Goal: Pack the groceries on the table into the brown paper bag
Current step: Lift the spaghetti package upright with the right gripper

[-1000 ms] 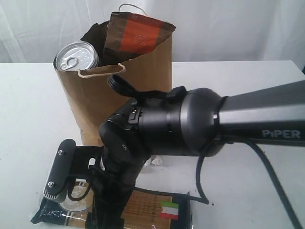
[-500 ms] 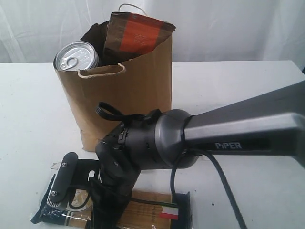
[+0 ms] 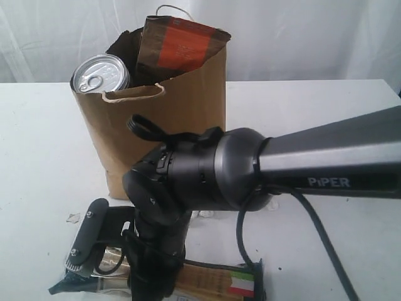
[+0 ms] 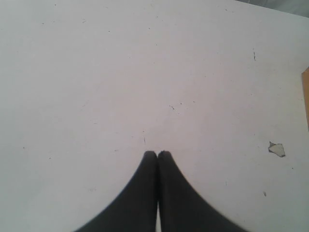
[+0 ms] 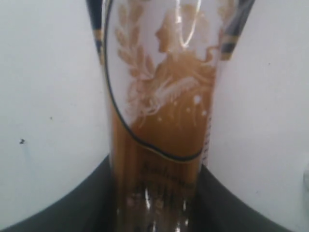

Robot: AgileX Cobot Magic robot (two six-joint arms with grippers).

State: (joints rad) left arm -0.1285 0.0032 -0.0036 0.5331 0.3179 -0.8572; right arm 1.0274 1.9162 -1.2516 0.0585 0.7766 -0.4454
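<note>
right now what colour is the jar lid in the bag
The lid is silver, clearest in the exterior view.

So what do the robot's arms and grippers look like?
The right arm is dark grey to black with fat rounded joints, white PiPER lettering and a black cable looping beneath. The right gripper has a flat black finger with small screws and a ridged pad. The left gripper has two smooth black fingers tapering to rounded tips.

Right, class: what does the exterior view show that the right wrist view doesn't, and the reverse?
Exterior only: the bag, holding the jar and pouch, and the right arm. Right wrist only: the emblem on the spaghetti pack, a woman's profile with a wreath. Both: the pack, the right gripper closed on it, and the table.
</note>
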